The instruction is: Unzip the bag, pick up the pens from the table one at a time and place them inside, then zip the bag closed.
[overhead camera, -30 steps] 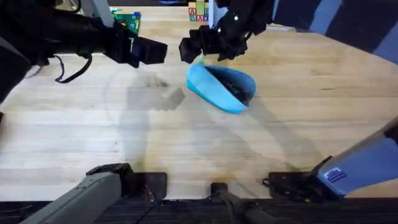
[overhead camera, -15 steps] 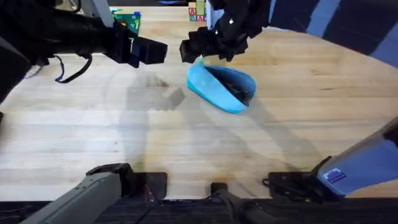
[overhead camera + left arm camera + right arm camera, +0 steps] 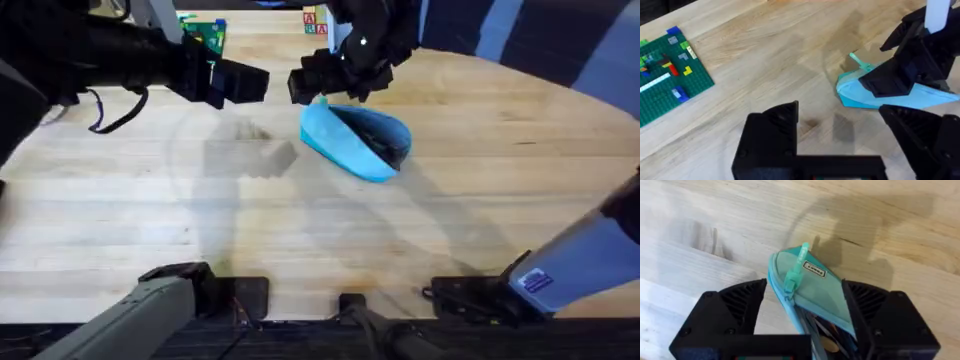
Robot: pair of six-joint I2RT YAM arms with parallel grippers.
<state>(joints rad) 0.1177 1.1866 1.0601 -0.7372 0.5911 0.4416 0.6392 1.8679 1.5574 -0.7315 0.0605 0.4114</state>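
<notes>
Change since a second ago: almost nothing; the right arm's upper links have shifted slightly in the overhead view, while the bag and left arm sit where they were.
Bag: the light-blue bag [image 3: 357,141] lies right of centre on the far half of the table [image 3: 300,230], mouth gaping open, dark contents visible inside.
Zipper pull: a pale green zipper pull [image 3: 795,270] stands up at the bag's pointed end, which faces the left arm.
Right gripper: the right gripper [image 3: 805,307] straddles that end, fingers spread with the fabric between them, not visibly pinching anything.
Left gripper: the left gripper [image 3: 840,145] hovers above bare wood just beside the bag, fingers parted and empty.
Pens: none lies loose on the tabletop; something slim shows inside the pouch.
Step in hand: likely closing the zipper.
Doing it well: pinch the pull squarely, draw it straight along the teeth, and let the left gripper pin the near end so the pouch does not slide or bunch.
</notes>
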